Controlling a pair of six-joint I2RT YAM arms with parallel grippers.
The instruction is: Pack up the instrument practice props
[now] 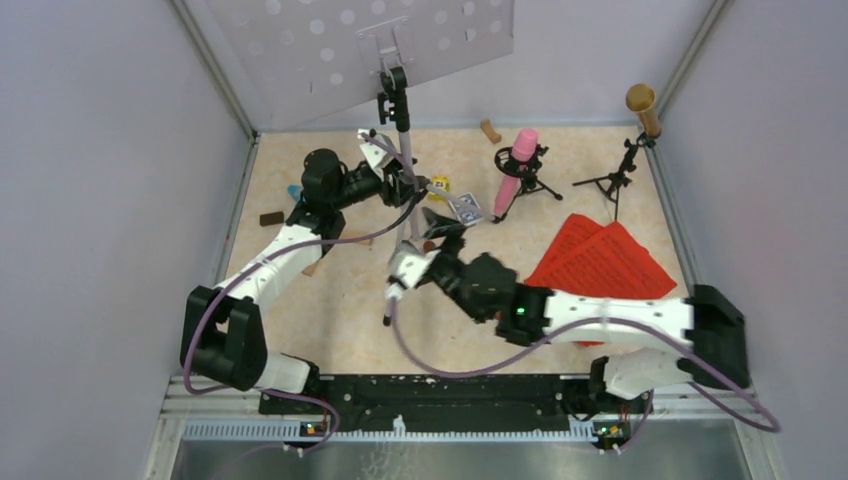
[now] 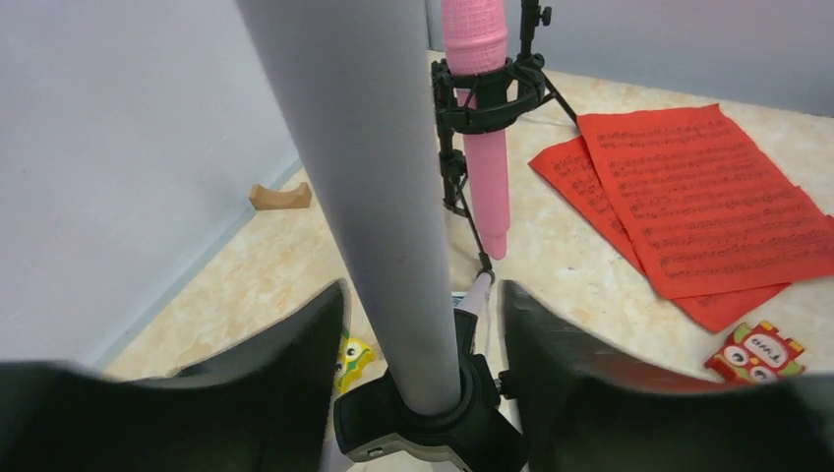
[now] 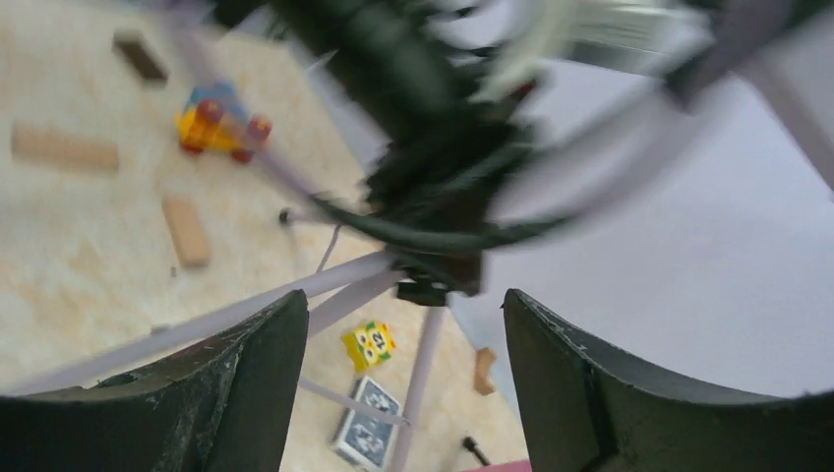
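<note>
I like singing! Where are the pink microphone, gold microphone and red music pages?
pink microphone [image 1: 525, 145]: top view, its pink head.
gold microphone [image 1: 641, 100]: top view, its gold head.
red music pages [image 2: 703, 197]: left wrist view, middle of the top page.

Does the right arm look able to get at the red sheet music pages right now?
Probably yes. The red sheet music pages lie flat and uncovered beside its forearm, and the right gripper is open, holding nothing.
</note>
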